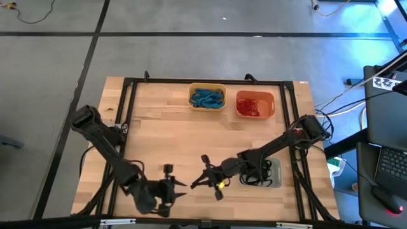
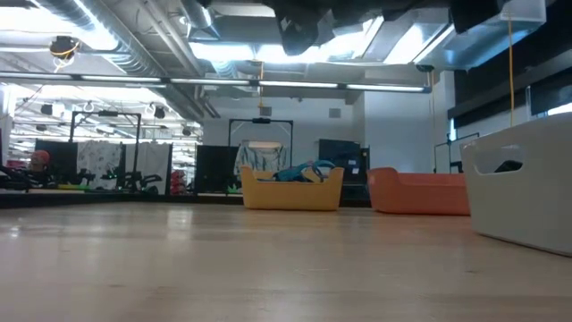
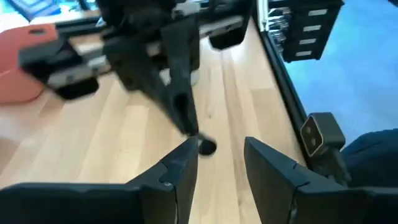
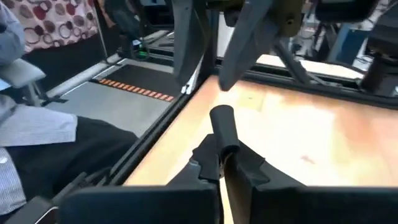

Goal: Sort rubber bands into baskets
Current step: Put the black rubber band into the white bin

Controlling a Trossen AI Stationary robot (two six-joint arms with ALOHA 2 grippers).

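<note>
A black rubber band is clamped between the right gripper fingers, lower centre; left gripper fingers stand apart just left. The grey basket lies right, nearer the right arm.

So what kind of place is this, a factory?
More likely a robotics lab or workshop: exposed ceiling ducts, a black metal frame around the wooden table, and a laptop beside it.

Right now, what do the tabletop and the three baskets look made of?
Tabletop: pale wood planks with visible grain and a low sheen. Yellow basket and orange basket: probably moulded opaque plastic, with smooth walls and rounded corners. Pale basket: likely plastic too, with a cut-out handle.
</note>
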